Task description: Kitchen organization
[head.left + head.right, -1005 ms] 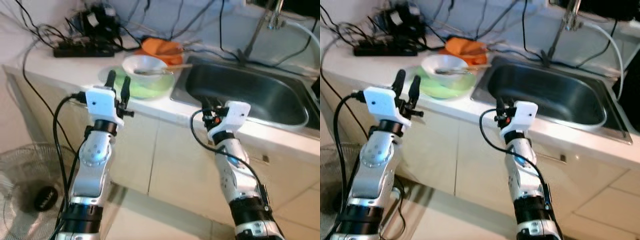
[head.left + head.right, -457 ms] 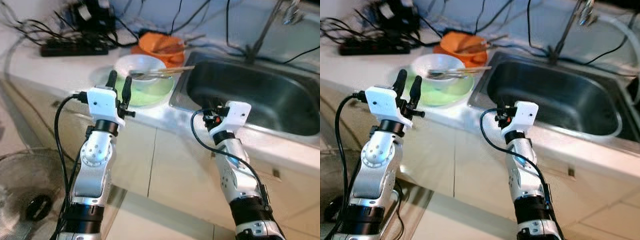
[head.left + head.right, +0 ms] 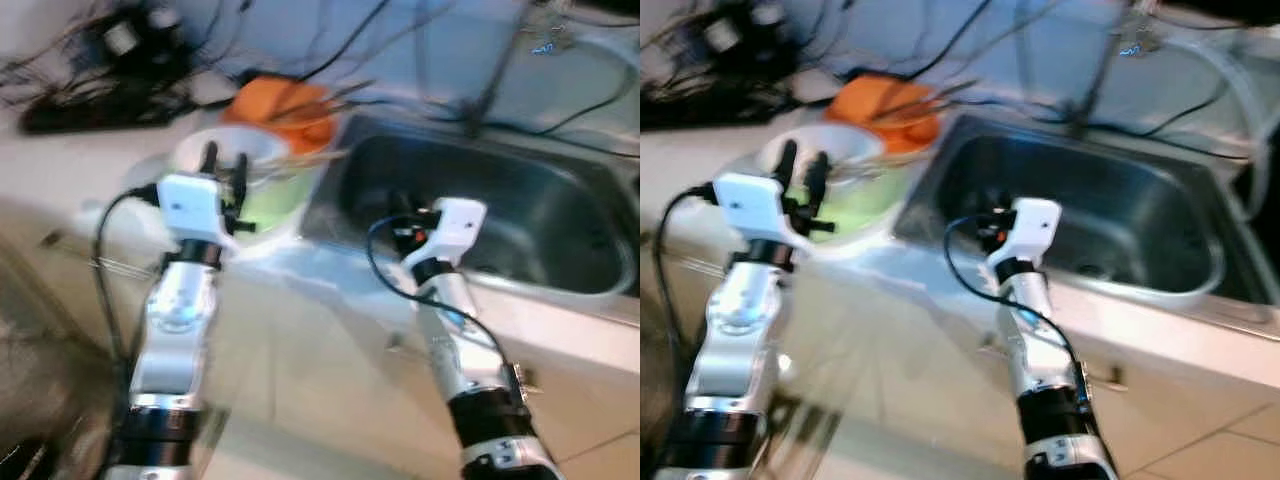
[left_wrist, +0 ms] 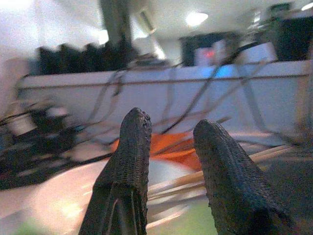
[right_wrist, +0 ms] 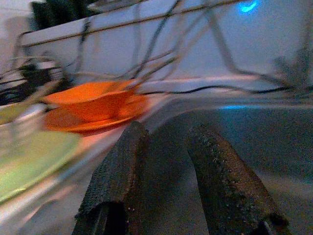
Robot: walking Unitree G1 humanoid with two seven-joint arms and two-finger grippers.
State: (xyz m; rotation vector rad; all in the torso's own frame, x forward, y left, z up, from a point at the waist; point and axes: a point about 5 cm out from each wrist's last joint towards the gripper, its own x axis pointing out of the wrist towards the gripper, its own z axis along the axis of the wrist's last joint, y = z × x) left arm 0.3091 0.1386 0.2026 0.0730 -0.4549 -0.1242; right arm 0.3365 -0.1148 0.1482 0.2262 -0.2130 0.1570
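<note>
Left gripper (image 3: 223, 165) is hovering with fingers apart and empty, just short of the white bowl (image 3: 232, 150), and we are judging it the nearer arm. Chopsticks (image 4: 230, 169) are lying across the bowl, pointing toward the sink (image 3: 500, 215). Right gripper (image 5: 166, 161), fingers apart, is hanging over the sink's near rim. Beyond the bowl, orange dishes (image 3: 280, 105) are sitting.

light: bright, even | blur: heavy motion smear in all views | glare: pale washed-out counter
</note>
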